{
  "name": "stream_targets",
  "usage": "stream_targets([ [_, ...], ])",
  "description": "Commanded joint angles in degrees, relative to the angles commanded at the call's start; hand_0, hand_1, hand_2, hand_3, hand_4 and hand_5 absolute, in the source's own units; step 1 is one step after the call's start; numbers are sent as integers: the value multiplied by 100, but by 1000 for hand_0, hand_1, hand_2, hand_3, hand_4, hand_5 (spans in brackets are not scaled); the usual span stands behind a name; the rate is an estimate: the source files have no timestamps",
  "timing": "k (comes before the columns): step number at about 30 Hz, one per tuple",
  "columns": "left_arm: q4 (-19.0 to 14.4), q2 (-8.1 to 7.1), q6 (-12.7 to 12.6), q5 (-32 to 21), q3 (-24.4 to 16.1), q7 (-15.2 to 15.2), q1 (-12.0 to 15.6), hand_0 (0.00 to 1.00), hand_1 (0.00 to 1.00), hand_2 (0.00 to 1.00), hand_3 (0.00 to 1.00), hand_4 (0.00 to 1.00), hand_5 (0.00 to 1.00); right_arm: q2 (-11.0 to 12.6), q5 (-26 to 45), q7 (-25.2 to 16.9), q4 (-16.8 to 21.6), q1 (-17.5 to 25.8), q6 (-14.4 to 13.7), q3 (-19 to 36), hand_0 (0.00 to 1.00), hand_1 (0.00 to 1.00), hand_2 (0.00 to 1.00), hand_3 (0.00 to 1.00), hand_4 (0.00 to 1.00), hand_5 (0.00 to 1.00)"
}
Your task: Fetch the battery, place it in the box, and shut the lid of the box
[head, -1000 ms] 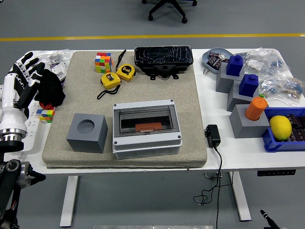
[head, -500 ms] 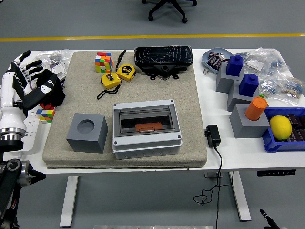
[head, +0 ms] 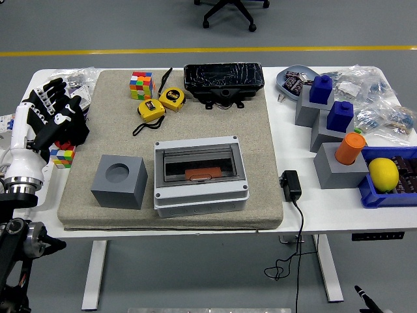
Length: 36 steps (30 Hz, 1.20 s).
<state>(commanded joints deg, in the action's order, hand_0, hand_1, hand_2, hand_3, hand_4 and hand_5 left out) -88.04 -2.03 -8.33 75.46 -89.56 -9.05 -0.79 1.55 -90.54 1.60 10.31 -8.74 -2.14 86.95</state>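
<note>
A grey junction box (head: 201, 177) lies at the mat's front centre. Its smoky clear lid (head: 199, 160) rests flat on it. Through the lid's window I see an orange battery-like piece (head: 201, 174) inside. My left hand (head: 55, 109) hovers over the table's left edge, well to the left of the box and apart from it. Its fingers are spread and hold nothing. The white forearm (head: 26, 156) runs down to the lower left corner.
Everything sits on a beige mat (head: 260, 130): a grey cube with a round hole (head: 118, 181), two yellow tape measures (head: 160, 103), a colour cube (head: 141, 85), a black tray (head: 223, 81). Right of the mat are a black adapter (head: 290, 184), grey blocks (head: 339, 163) and a lemon (head: 383, 173).
My left hand has shifted a little to the right and up, turning with its fingers fanned out. Nothing on the mat has moved.
</note>
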Motion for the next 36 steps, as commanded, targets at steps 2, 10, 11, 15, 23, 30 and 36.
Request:
stream_targets([
  [2, 9, -2, 68, -60, 6, 33, -7, 998, 998, 998, 889, 998, 998, 0, -9, 1, 0, -2, 1, 8, 973, 821, 753, 778, 998, 998],
  [10, 18, 12, 145, -208, 43, 180, -7, 998, 998, 998, 968, 998, 998, -6, -26, -1, 0, 8, 3, 37, 970, 819, 751, 778, 998, 998],
  [11, 22, 12, 146, -231, 44, 185, -9, 998, 998, 998, 968, 998, 998, -6, -32, 1, 0, 9, 3, 41, 970, 819, 751, 778, 998, 998],
  [15, 20, 10, 147, -276, 37, 217, -9, 998, 998, 998, 979, 998, 998, -4, -27, -1, 0, 9, 1, 41, 969, 819, 751, 778, 998, 998],
  [23, -1, 9, 140, -266, 30, 265, -18, 998, 998, 998, 977, 998, 998, -6, -7, -5, 0, -7, -3, 26, 968, 818, 750, 777, 998, 998],
  [30, -12, 5, 160, -266, 27, 300, -17, 998, 998, 988, 964, 998, 998, -8, -27, -5, 0, -1, -9, 54, 966, 818, 751, 778, 998, 998],
  [36, -15, 5, 160, -293, 32, 323, -23, 998, 998, 953, 949, 998, 998, -10, 29, -7, 0, -6, -27, 2, 966, 818, 750, 782, 998, 998],
])
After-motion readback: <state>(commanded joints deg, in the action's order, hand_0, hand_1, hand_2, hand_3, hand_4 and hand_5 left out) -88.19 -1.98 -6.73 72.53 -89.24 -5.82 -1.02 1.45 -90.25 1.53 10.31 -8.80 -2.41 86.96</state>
